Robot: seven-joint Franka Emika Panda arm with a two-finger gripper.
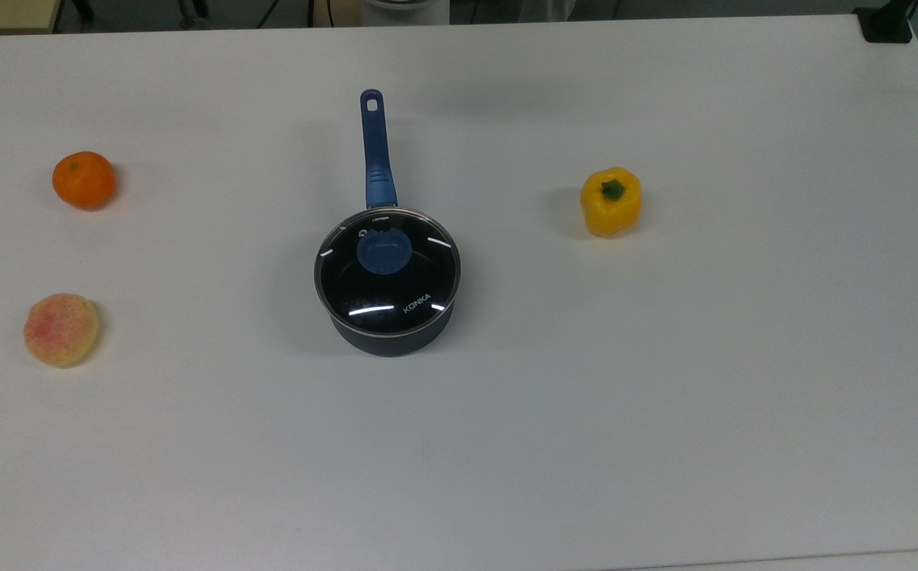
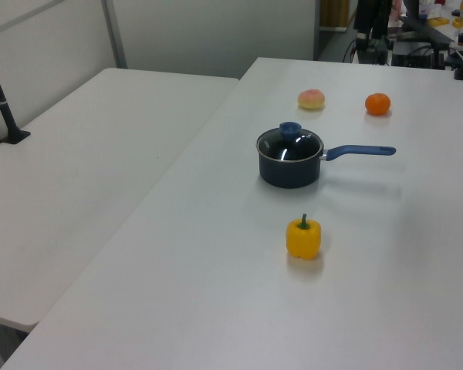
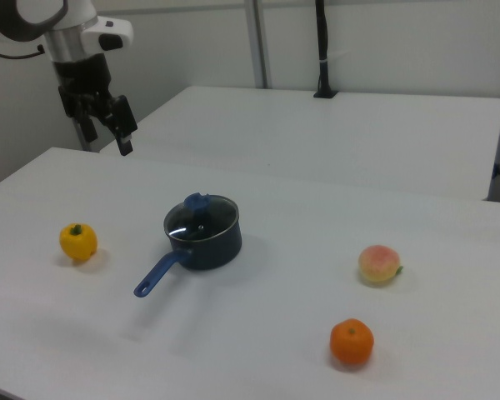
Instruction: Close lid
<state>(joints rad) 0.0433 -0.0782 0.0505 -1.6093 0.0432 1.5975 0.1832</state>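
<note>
Item: round clear glass lid with thin metal rim, blue centre knob and white "KONKA" lettering (image 1: 388,274). Location: seated on the dark saucepan with blue handle (image 1: 386,333), rim to rim, near the middle of the white bench (image 1: 665,396). In the left view the lid (image 2: 290,142) looks level, with no gap visible at the edge; the right view agrees (image 3: 202,217).

Item: black two-finger claw (image 3: 102,117). Location: in the right view, high above the bench's far corner, well apart from the pan, fingers spread apart and holding nothing.

Other stock: yellow bell pepper (image 1: 611,201) on the top view's right; orange mandarin (image 1: 84,180) and pink-yellow peach (image 1: 61,329) on the top view's left. All well apart from the pan.

Status, by judgement: the closing appears complete; what remains is to leave it undisturbed.

Handling notes: keep the claw high and clear of the blue knob (image 1: 384,252) and the long handle (image 1: 375,151) (the handle points toward the arm's side, so it is the likeliest thing to be clipped). Any check of the seating should be by sight along the rim, not by pressing.
</note>
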